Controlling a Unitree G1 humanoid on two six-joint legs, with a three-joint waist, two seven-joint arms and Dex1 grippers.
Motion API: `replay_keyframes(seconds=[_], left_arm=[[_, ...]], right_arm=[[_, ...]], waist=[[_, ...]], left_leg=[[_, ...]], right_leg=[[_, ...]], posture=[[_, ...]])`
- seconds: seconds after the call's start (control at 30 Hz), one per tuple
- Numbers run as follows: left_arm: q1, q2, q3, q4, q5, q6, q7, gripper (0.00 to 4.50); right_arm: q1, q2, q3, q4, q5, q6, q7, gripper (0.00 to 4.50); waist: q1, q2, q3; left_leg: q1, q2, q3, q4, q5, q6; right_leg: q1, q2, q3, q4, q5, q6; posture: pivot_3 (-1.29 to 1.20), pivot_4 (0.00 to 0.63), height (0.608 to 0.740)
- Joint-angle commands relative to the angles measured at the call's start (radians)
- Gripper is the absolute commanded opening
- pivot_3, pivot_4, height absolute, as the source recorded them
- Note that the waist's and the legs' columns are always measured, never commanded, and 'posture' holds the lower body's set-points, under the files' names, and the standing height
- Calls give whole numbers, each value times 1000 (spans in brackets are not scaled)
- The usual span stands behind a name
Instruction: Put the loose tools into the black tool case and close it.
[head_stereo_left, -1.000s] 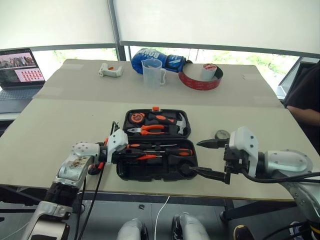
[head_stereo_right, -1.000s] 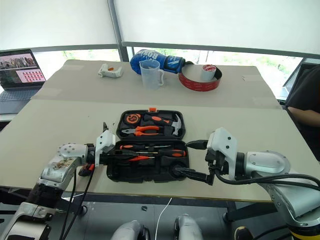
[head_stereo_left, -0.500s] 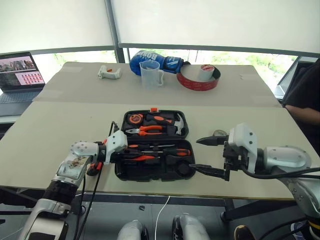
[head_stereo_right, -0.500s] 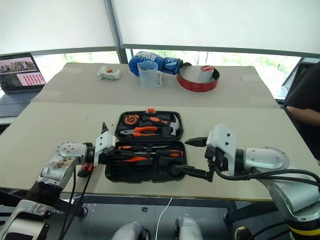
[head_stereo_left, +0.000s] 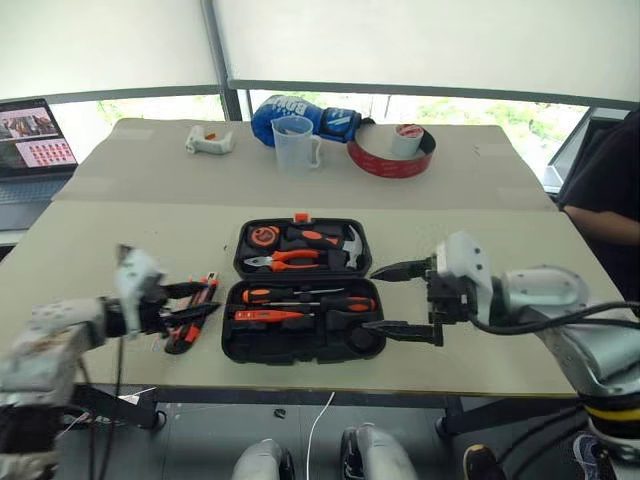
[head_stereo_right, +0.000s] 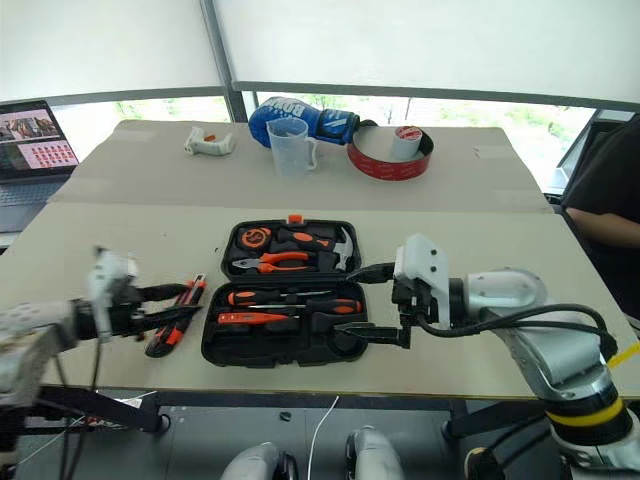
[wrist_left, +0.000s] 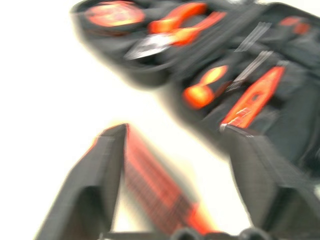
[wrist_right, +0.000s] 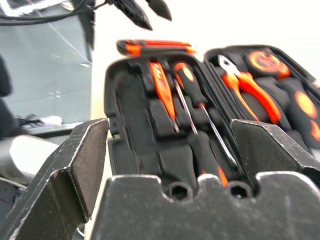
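Both end effectors, left (head_stereo_left: 190, 305) and right (head_stereo_left: 398, 298), gape empty; no lettering readable.

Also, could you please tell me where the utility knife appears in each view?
Left eye view: utility knife on the table, left of the black tool case.
Right eye view: same spot.
Left wrist view: red strip beside the case.
Right wrist view: just beyond the case.
Shared landmark: the case.

Far across the table (head_stereo_left: 450, 215), a clear measuring jug (head_stereo_left: 295, 146) stands before a blue boxing glove (head_stereo_left: 295, 112). Right of them lies a big red tape roll (head_stereo_left: 385, 160); left, a small white holder (head_stereo_left: 208, 141). Laptop (head_stereo_left: 30, 135) far left, person (head_stereo_left: 610, 200) seated right.
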Motion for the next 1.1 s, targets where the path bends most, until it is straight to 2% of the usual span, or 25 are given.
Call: replay_keyframes(seconds=[0.03,0.17,0.3,0.47,0.53,0.63,0.77,0.9,1.0,1.1], left_arm=[[204,-25,204,-89,-12,50,47,4458],[363,-79,258,-177,-10,77,97,4458],[331,-84,219,-263,-58,162,162,4458],[161,-36,88,-341,-86,337,278,4458],[56,-27,47,-334,-142,475,327,4458],[-76,-8,-41,-280,-125,598,397,4458],[-250,11,-294,-142,-18,592,413,4458],[-295,21,-440,-78,47,546,385,4458],[-271,33,-519,-17,129,457,376,3751],[-249,33,-504,32,154,407,361,2719]], right_arm=[[-51,22,33,35,-23,-56,63,4500],[-81,48,59,73,-46,-78,92,4500],[-88,56,63,79,-54,-80,103,4500],[-71,52,50,55,-56,-68,95,4500],[-57,47,44,36,-53,-60,85,4500],[-35,40,36,7,-51,-54,73,4500],[-4,23,23,-51,-33,-29,54,4500],[7,24,14,-74,-32,-16,31,4500],[19,21,2,-96,-29,-6,13,4500],[30,15,-10,-110,-24,4,3,4500]], waist=[[4,0,0],[23,0,0],[50,-1,1],[54,-1,1],[53,-1,1],[47,-1,1],[38,-1,1],[31,-1,1],[32,3,0],[33,4,-1]], left_leg=[[-1,0,0,0,0,1],[-5,-2,0,0,-2,3],[-10,-3,-2,1,-7,-4],[-9,-3,-3,3,-6,-6],[-8,-3,-3,2,-6,-7],[-8,-3,-3,2,-3,-3],[-7,-4,-3,2,-1,1],[-7,-4,-2,2,-1,1],[-5,-4,-2,2,-1,0],[-2,-3,-2,2,-4,-9]], right_leg=[[0,-1,-1,-1,0,0],[-1,-4,-4,-4,0,0],[-3,-7,-7,-5,1,-1],[-1,-7,-7,-5,3,2],[0,-6,-6,-4,3,2],[-1,-4,-6,-3,3,2],[0,-3,-6,-2,3,1],[0,-2,-5,-2,3,1],[1,-4,-3,-2,3,1],[2,-4,-2,-1,3,1]], posture=[[0,150,714],[0,150,714],[0,150,714],[0,150,714],[0,150,714],[0,150,714],[0,150,714],[0,150,714],[0,150,714],[0,150,714]])
